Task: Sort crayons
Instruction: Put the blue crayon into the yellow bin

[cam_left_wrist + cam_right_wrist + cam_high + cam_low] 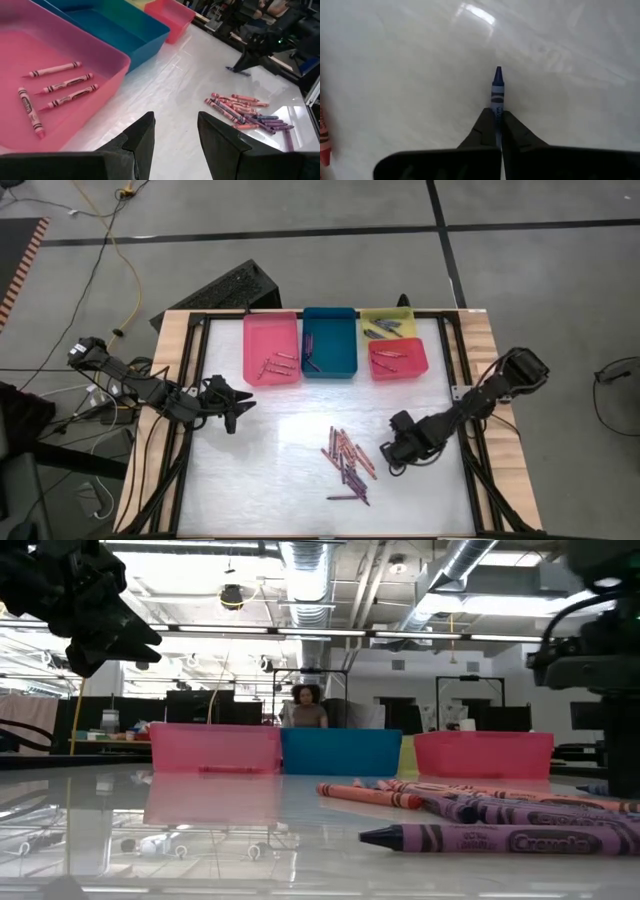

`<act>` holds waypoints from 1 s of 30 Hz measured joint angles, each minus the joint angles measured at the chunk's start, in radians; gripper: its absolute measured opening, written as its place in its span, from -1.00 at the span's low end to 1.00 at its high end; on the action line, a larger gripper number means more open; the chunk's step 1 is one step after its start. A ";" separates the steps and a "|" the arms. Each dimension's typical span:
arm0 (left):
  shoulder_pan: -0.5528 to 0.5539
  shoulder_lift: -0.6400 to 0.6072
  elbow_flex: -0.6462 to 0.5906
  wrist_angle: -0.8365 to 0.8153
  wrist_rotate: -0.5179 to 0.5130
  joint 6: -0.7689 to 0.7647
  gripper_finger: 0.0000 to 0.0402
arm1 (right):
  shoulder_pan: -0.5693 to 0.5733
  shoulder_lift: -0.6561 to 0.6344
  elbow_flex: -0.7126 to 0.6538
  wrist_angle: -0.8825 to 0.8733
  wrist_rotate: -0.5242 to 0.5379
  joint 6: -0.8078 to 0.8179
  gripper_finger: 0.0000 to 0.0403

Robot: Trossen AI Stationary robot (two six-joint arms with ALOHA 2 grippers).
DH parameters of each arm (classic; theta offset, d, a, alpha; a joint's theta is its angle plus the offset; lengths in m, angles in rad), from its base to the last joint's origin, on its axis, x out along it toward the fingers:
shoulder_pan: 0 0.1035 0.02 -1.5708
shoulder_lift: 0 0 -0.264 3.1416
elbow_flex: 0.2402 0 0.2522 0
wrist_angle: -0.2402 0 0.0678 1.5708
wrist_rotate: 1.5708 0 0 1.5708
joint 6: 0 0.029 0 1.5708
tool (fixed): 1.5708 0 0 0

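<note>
Several crayons [348, 465] in red, pink and purple lie in a loose heap on the white table top, right of the middle; they also show in the low view as crayons [480, 810]. My right gripper [392, 458] stands just right of the heap, pointing steeply down, shut on a dark blue crayon [497, 87]. My left gripper [238, 406] hovers open at the table's left, near the pink tray [271, 348]; nothing is between its fingers [142, 135]. My right gripper pinches the dark blue crayon between its two fingers [482, 127], at the wrapped part [497, 107] behind the point. The fingers come from above, slanting. The crayon's pointed end [497, 75] sticks out beyond the fingertips, close over the table; whether it is lifted clear I cannot tell.
Along the far edge stand the pink tray, a teal tray [330, 342], a yellow tray [388, 323] and a red tray [397, 358], each with a few crayons inside. Bare table top [270, 470] lies left of the heap. A person [306, 705] sits beyond the table.
</note>
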 joint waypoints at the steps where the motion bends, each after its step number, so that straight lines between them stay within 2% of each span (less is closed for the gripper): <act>1: 0.000 0.000 0.000 0.000 0.000 -0.004 -0.31 | -0.017 0.001 0.009 -0.002 0.003 -0.033 -0.97; 9: 0.000 0.047 0.000 0.003 0.000 -0.034 -0.31 | -0.147 0.002 0.065 0.015 0.122 -0.226 -0.99; 14: 0.000 0.109 0.000 0.003 0.003 -0.092 -0.31 | -0.212 0.006 0.109 0.087 0.256 -0.377 -1.00; 19: 0.000 0.154 0.000 0.023 0.014 -0.125 -0.31 | -0.281 0.005 0.208 0.116 0.250 -0.622 -1.00; 24: 0.000 0.163 0.000 0.094 0.071 -0.122 -0.31 | -0.359 0.003 0.335 0.078 0.249 -0.868 -1.00; 27: 0.000 0.141 0.002 0.175 0.147 -0.070 -0.31 | -0.410 0.003 0.404 0.038 0.243 -1.022 -1.00; 30: 0.000 0.096 0.049 0.169 0.225 0.014 -0.31 | -0.465 0.003 0.472 0.005 0.250 -1.149 -1.00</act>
